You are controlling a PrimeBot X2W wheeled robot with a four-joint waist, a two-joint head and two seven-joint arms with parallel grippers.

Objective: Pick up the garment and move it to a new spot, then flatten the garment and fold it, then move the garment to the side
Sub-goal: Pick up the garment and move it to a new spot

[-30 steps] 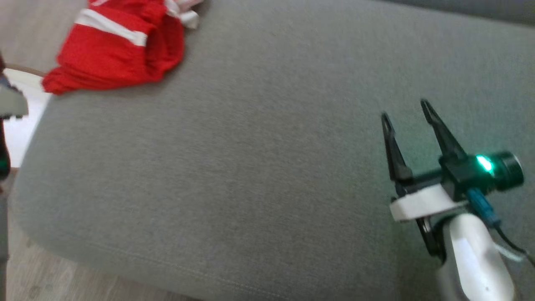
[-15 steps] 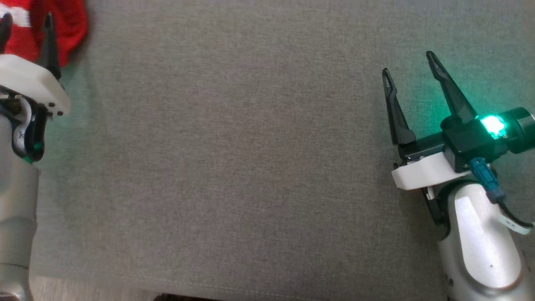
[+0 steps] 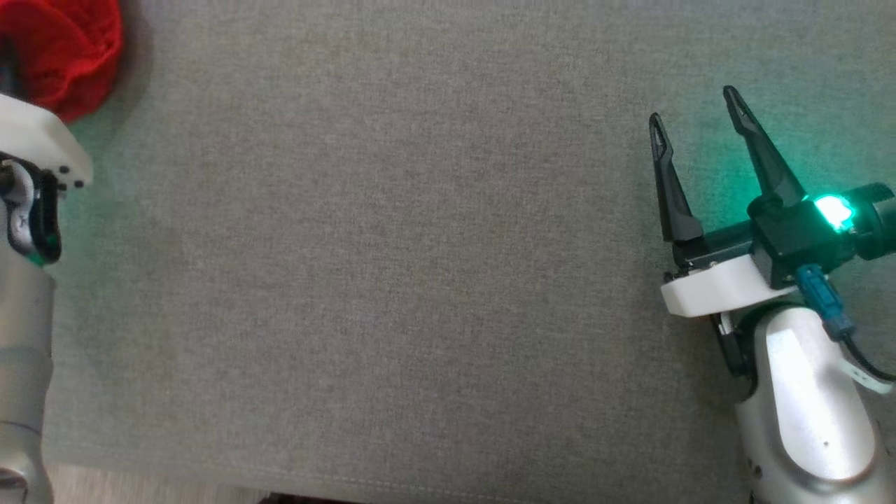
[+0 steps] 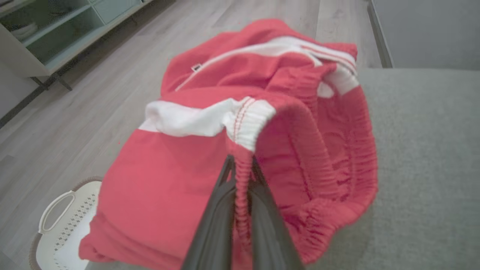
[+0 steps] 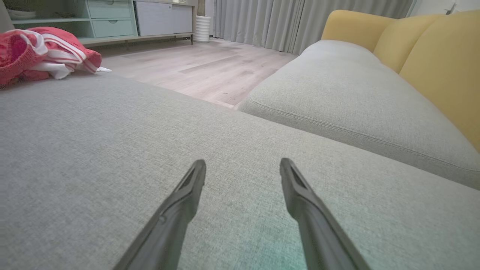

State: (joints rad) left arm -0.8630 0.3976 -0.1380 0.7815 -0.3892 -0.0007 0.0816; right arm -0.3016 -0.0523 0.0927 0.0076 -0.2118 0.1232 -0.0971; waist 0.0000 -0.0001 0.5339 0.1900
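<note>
The garment (image 4: pixel 240 112), red with white bands and a gathered elastic waistband, lies bunched at the far left corner of the cushion (image 3: pixel 420 280), with part of its red cloth spilling past the cushion's left edge above a white basket (image 4: pixel 60 221) on the floor (image 4: pixel 93 93). The left tool (image 4: pixel 242 160) is right at the heap: its two dark fingers are pressed together on a raised ridge of the red waistband, pinching it just below a white patch of the elastic, so the cloth stands up between them. In the head view the left arm's grey forearm runs up that view's left edge, its white wrist block ending against the red heap at the cushion's corner, fingers aimed into the cloth. The right tool (image 3: pixel 694 105) is well apart from the garment, over the bare right part of the cushion, its fingers spread and holding nothing; they point away from the robot and lean a little to its left. They hang low over the grey fabric, and whether the tips touch it cannot be told. A green light on the right wrist casts a glow on the fabric around it. Beyond the cushion, the right wrist view shows a second grey seat with a yellow backrest (image 5: pixel 431 56), a cabinet (image 5: pixel 112 18) and curtains (image 5: pixel 281 22).
</note>
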